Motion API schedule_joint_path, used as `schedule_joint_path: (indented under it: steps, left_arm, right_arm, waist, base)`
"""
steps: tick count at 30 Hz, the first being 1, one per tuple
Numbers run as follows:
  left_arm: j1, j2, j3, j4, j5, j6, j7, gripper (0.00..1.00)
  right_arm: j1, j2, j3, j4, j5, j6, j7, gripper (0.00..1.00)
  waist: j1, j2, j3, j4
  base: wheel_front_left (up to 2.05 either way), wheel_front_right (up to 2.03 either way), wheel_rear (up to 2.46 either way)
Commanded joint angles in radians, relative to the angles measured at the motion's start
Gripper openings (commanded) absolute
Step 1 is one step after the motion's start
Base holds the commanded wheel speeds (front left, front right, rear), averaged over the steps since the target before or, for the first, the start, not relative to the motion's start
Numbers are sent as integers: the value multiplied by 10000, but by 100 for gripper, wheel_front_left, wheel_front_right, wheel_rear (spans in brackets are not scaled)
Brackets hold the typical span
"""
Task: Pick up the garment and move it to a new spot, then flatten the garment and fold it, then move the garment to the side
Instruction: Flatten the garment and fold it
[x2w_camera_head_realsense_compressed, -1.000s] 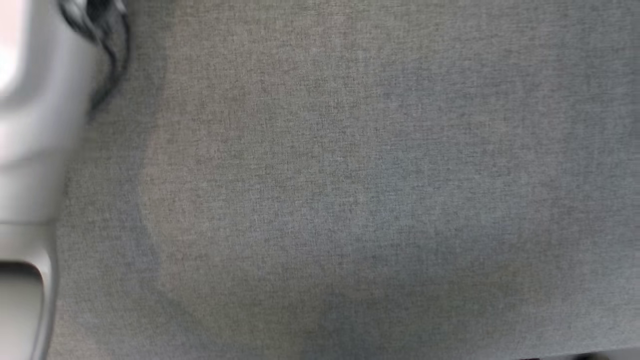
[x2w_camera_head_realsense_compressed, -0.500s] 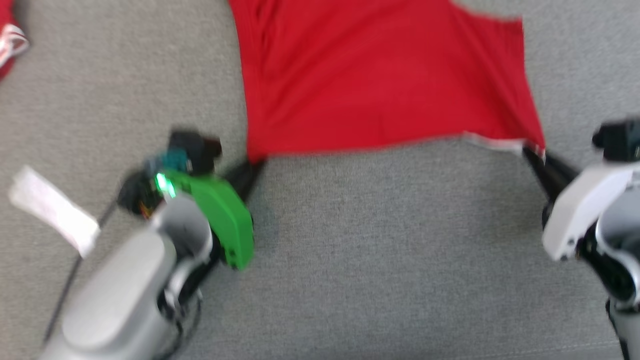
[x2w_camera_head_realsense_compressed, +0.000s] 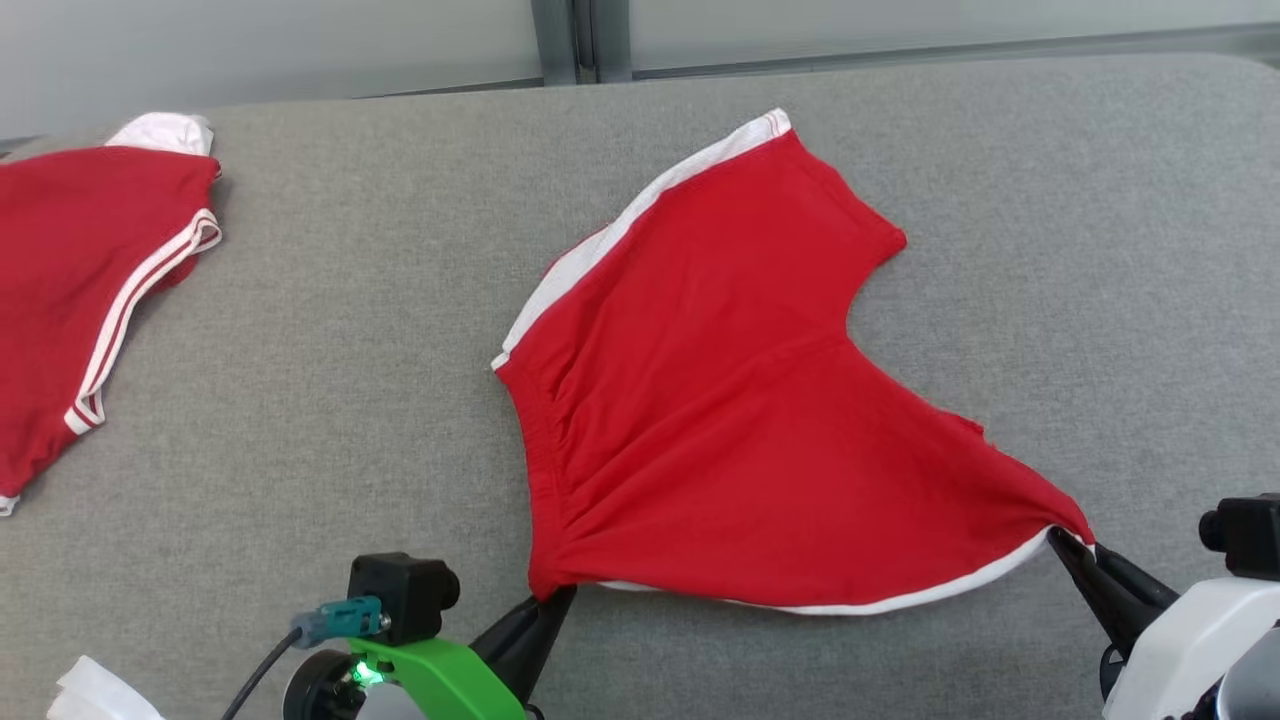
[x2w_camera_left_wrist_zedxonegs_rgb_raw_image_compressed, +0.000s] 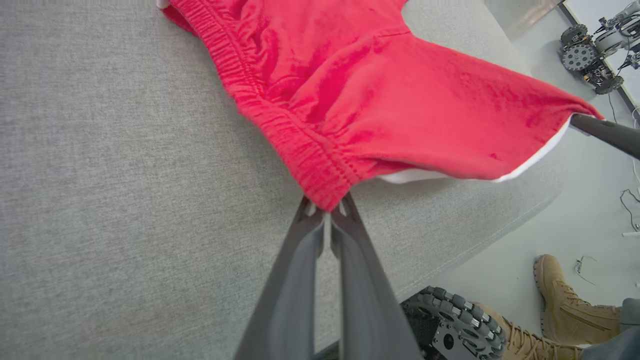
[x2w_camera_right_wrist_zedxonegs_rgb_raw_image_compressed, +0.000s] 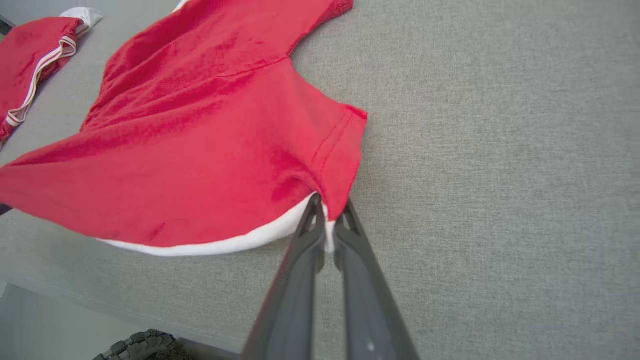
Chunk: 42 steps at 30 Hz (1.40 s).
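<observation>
The garment (x2w_camera_head_realsense_compressed: 740, 400) is a pair of red shorts with white side trim, spread on the grey cushioned surface (x2w_camera_head_realsense_compressed: 350, 350). My left gripper (x2w_camera_head_realsense_compressed: 560, 598) is shut on the near corner of its elastic waistband (x2w_camera_left_wrist_zedxonegs_rgb_raw_image_compressed: 325, 200). At the lower right, my right gripper (x2w_camera_head_realsense_compressed: 1062, 545) is shut on the white-trimmed leg hem (x2w_camera_right_wrist_zedxonegs_rgb_raw_image_compressed: 327, 212). The near edge is stretched between the two grippers and lifted a little off the surface. The far leg of the garment (x2w_camera_right_wrist_zedxonegs_rgb_raw_image_compressed: 200, 75) lies flat.
A second red garment (x2w_camera_head_realsense_compressed: 70, 290) with white stripes lies at the far left. A white scrap (x2w_camera_head_realsense_compressed: 95, 695) sits at the lower left corner. The surface's front edge (x2w_camera_left_wrist_zedxonegs_rgb_raw_image_compressed: 480, 245) drops to the floor, where a person's tan boots (x2w_camera_left_wrist_zedxonegs_rgb_raw_image_compressed: 565, 295) and a wheel (x2w_camera_left_wrist_zedxonegs_rgb_raw_image_compressed: 455, 325) stand.
The head camera has swung up from bare grey fabric to the spread garment. Both grippers stay shut on its corners, as half a second ago.
</observation>
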Motion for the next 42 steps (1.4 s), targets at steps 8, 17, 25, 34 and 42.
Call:
schedule_joint_path:
  steps: [8, 17, 25, 34, 42]
  left_arm:
    - [-1386, -129, 510, -22, -404, -310, 444, 0]
    - [-3754, -798, 620, 1477, -1025, -1375, 1241, 0]
    - [-5535, -1502, 392, 2890, -960, -2066, 1660, 0]
    - [-6761, -2036, 226, 3977, -945, -2468, 1918, 0]
    - [-7309, -2290, 354, 4478, -1051, -2657, 1778, 0]
  right_arm:
    - [-2465, -603, -268, 183, -188, -11, 1327, 0]
    - [-6494, -1389, 163, 1973, -1078, -9, 3502, 0]
    - [-8980, -1387, 418, 3821, -1743, -11, 4147, 0]
    - [-10572, -1292, 552, 4898, -2235, -9, 4657, 0]
    - [-11368, -1194, 519, 5361, -2664, -11, 4789, 0]
  waist:
    - [2, 0, 1385, 655]
    - [2, 0, 2758, 1867]
    - [2, 0, 3207, 2507]
    - [2, 0, 3496, 2706]
    - [2, 0, 3616, 2782]
  base:
    - [0, 0, 0]
    - [0, 0, 0]
    - [0, 0, 0]
    - [0, 0, 0]
    - [0, 0, 0]
